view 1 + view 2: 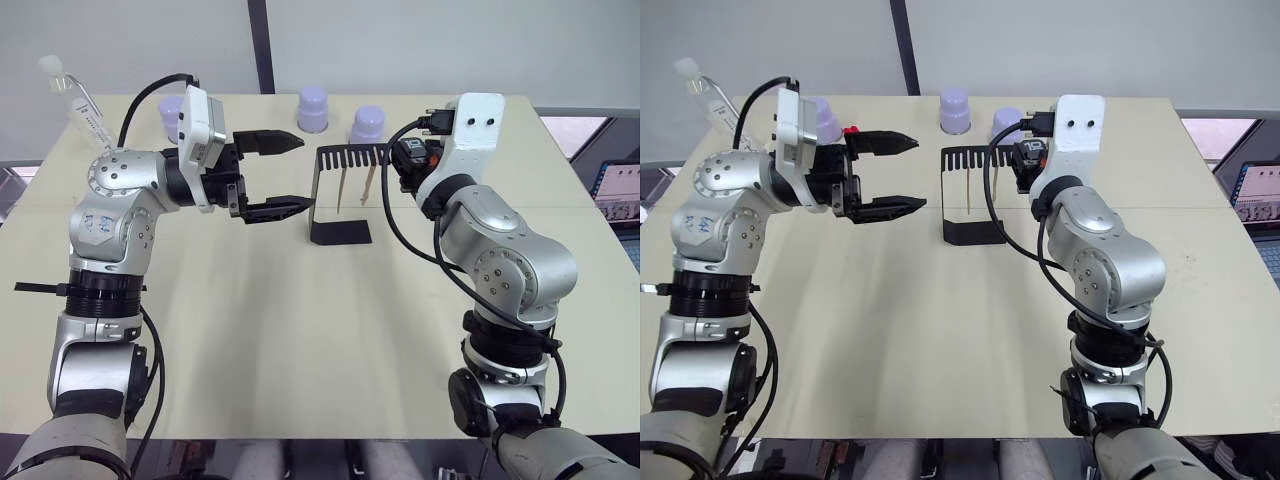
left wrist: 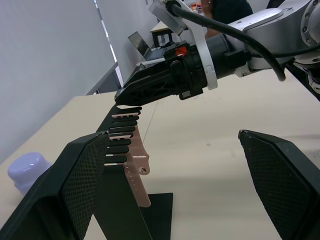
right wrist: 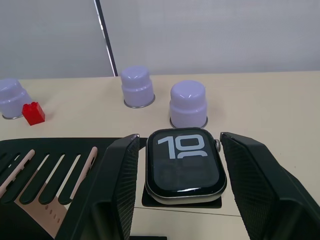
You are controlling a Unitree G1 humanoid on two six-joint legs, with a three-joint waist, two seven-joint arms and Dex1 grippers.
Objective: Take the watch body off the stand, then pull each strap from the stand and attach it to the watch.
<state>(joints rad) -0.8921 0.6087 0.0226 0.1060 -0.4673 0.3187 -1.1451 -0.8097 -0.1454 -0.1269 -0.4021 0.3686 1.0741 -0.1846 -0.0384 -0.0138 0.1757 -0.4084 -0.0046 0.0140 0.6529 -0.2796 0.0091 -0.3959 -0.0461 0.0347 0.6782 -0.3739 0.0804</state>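
Observation:
The black stand (image 1: 340, 232) is upright at the table's far middle. Two pale pink straps (image 1: 342, 190) (image 1: 368, 185) hang from its slotted top arm; one strap (image 2: 136, 165) is close in the left wrist view. The watch body (image 3: 185, 162), its dark screen showing "10", rests on the stand's end. My right gripper (image 3: 180, 136) is shut on the watch body, one finger against each side. My left gripper (image 1: 285, 175) is open and holds nothing. It hovers just left of the stand and points at it.
Three lilac capped cups (image 1: 313, 108) (image 1: 367, 124) (image 1: 172, 112) stand along the far edge. A small red brick (image 3: 33, 112) lies near the left cup. A clear plastic bottle (image 1: 75, 100) sits at the far left corner. Bare tabletop (image 1: 320, 330) stretches toward me.

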